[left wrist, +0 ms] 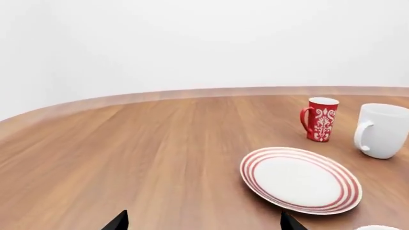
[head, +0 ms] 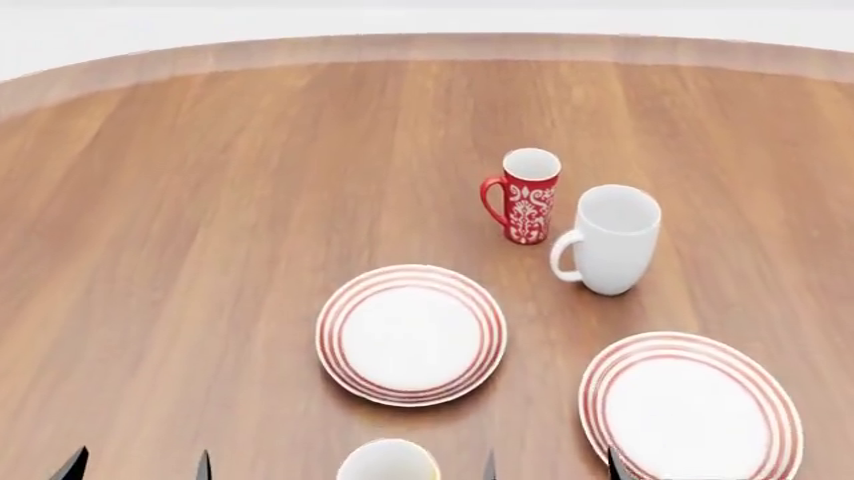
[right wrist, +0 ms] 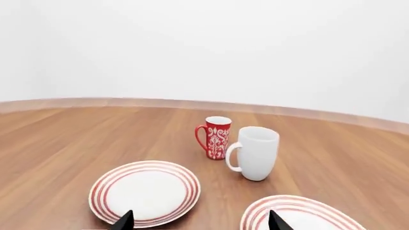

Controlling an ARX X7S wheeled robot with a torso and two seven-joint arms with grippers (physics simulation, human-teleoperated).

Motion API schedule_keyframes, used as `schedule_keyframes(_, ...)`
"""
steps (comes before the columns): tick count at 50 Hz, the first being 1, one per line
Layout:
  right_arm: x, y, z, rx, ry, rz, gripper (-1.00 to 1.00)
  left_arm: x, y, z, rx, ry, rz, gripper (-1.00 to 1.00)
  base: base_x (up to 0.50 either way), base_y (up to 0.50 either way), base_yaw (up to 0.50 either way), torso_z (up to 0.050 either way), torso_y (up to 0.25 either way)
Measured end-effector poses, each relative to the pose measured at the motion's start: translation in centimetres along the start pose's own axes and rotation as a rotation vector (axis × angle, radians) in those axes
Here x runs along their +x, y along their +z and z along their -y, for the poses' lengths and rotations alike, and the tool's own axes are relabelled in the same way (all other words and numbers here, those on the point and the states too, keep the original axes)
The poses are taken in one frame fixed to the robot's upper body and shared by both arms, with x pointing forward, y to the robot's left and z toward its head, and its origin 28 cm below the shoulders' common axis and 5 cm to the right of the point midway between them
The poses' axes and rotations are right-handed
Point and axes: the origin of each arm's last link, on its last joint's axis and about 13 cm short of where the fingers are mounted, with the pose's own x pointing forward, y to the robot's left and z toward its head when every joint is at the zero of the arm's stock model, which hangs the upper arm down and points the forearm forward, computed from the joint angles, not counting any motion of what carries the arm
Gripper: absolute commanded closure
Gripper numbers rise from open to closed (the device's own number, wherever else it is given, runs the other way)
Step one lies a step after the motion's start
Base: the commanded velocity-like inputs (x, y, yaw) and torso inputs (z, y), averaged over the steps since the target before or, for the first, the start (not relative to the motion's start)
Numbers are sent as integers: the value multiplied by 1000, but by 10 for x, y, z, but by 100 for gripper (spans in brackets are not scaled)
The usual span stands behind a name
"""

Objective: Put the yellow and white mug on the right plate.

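- The left hand [head: 138,464] shows only as two dark fingertips poking into the near edge of the head view; the tips stand apart with bare wood between them, so it is spread and holds nothing.
- The right hand [head: 549,464] likewise shows two dark tips set apart, spread and empty, touching nothing that can be seen.
- The short yellow and white mug [head: 387,462] sits on the brown wooden tabletop [head: 200,200] at the near edge of the head view, between the two hands; only its pale rim and white inside are in view.
- The right plate, round and white with thin red rings [head: 691,410], lies flat on the near right, bare, well apart from that mug.
- A matching left ringed plate [head: 411,334] lies just beyond the mug, also bare.
- Farther back stand a slim red mug with white pattern [head: 527,196] and, just beside it, a taller all-white mug [head: 611,240], both upright.
- The head view alone shows the task mug's open top.
- The left wrist view shows the left plate whole, both far mugs and only a white sliver at its edge.
- The right wrist view shows both plates and both far mugs before a pale wall, with the right plate cut off at the edge.
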Motion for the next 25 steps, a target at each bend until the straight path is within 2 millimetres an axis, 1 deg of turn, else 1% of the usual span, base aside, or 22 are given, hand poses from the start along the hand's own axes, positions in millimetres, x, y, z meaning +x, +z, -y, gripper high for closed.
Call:
schedule_keyframes(1,0,0,0,0,-1,1,-100,0,0,0,0,0,0,-100,480,0,0,0,0)
schedule_keyframes(25,1,0,1,-1,-8,0,-100,0,0,0,1,-4,-3,-100,0,0,0,0,0)
